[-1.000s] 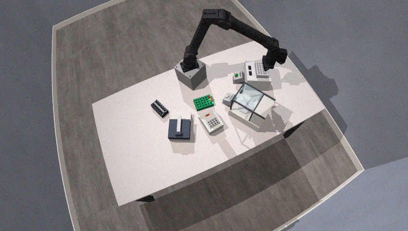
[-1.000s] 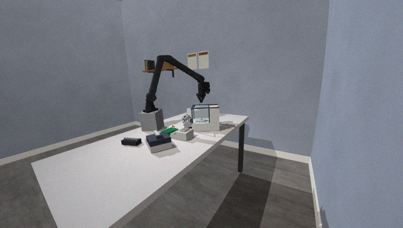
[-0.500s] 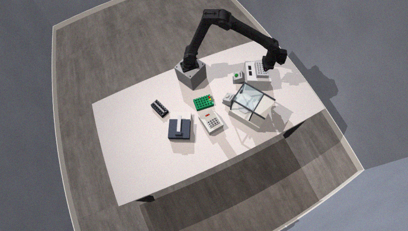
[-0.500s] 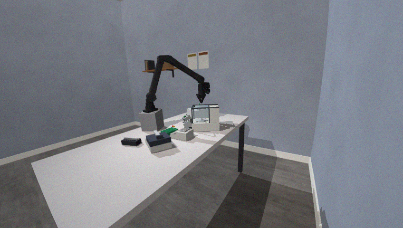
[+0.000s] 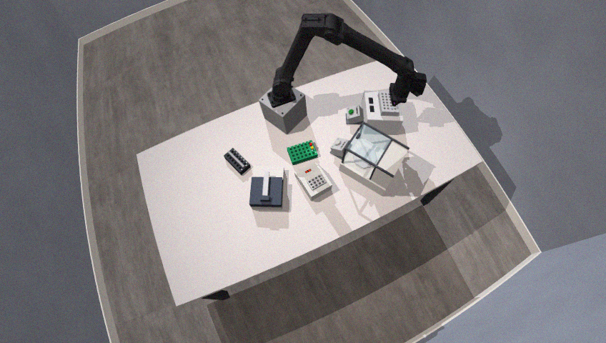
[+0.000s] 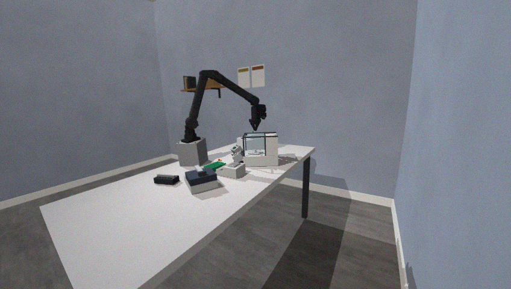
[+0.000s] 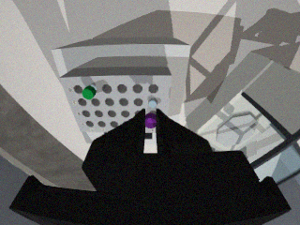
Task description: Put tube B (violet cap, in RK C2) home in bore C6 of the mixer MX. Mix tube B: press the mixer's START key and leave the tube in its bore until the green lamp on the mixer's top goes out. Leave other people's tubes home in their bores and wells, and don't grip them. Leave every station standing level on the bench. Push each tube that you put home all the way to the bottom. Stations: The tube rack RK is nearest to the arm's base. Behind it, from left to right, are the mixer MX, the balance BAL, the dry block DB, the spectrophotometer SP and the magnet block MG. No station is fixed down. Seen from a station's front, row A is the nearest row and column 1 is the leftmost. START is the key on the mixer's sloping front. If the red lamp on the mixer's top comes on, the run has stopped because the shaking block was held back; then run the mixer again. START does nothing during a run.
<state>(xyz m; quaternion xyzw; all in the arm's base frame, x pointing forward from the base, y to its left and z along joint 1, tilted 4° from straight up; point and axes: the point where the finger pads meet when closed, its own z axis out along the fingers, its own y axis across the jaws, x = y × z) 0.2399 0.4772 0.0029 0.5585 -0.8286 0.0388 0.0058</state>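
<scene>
My gripper (image 7: 150, 113) is shut on tube B (image 7: 151, 120), whose violet cap shows between the fingertips. The tube hangs with its pale lower end (image 7: 153, 103) over the right-hand side of the mixer MX's grey bore block (image 7: 114, 105); I cannot tell which bore lies under it. A green-capped tube (image 7: 88, 92) stands in a bore at the block's far left. In the top view the gripper (image 5: 395, 100) is above the mixer (image 5: 378, 106). In the exterior view the gripper (image 6: 255, 126) hangs above the balance's top edge, and the mixer is mostly hidden.
A small grey box with a green round top (image 5: 351, 112) stands beside the mixer. The glass-walled balance (image 5: 374, 151) is close by. The green rack RK (image 5: 302, 151), dry block (image 5: 314, 180), spectrophotometer (image 5: 269, 191) and black magnet block (image 5: 237, 161) lie further along.
</scene>
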